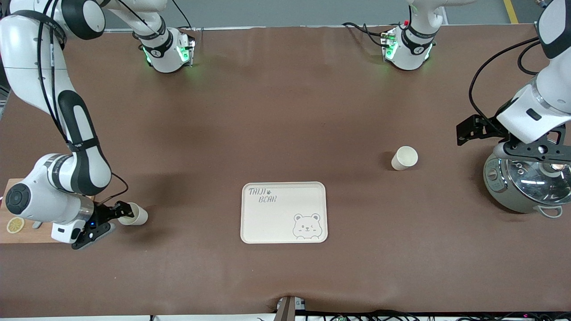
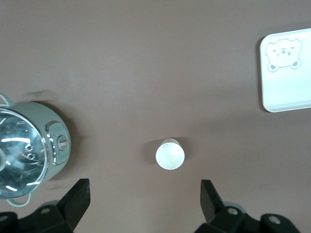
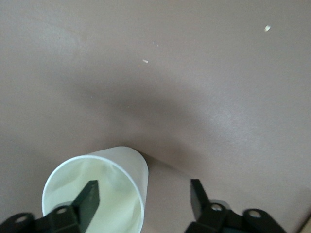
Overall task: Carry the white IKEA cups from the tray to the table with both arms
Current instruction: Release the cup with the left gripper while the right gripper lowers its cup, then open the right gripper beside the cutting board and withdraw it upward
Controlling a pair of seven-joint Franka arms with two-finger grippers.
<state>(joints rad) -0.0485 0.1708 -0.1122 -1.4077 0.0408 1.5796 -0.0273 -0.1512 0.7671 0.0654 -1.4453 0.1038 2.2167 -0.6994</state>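
Note:
One white cup (image 1: 404, 158) stands on the brown table between the bear tray and the pot; it also shows in the left wrist view (image 2: 170, 155). My left gripper (image 1: 537, 150) hangs open and empty high over the table beside the pot, its jaws (image 2: 144, 196) wide apart, the cup ahead of them. A second white cup (image 1: 134, 215) stands toward the right arm's end of the table. My right gripper (image 1: 119, 211) is low at this cup and open. In the right wrist view one finger (image 3: 89, 195) is inside the cup (image 3: 121, 167) and the other outside, with the gripper (image 3: 144, 198) astride the cup's wall.
A cream tray with a bear drawing (image 1: 267, 218) lies in the middle, nearer the front camera. A grey pot with a glass lid (image 1: 526, 183) stands at the left arm's end. A wooden board with a lemon slice (image 1: 13, 225) lies at the right arm's end.

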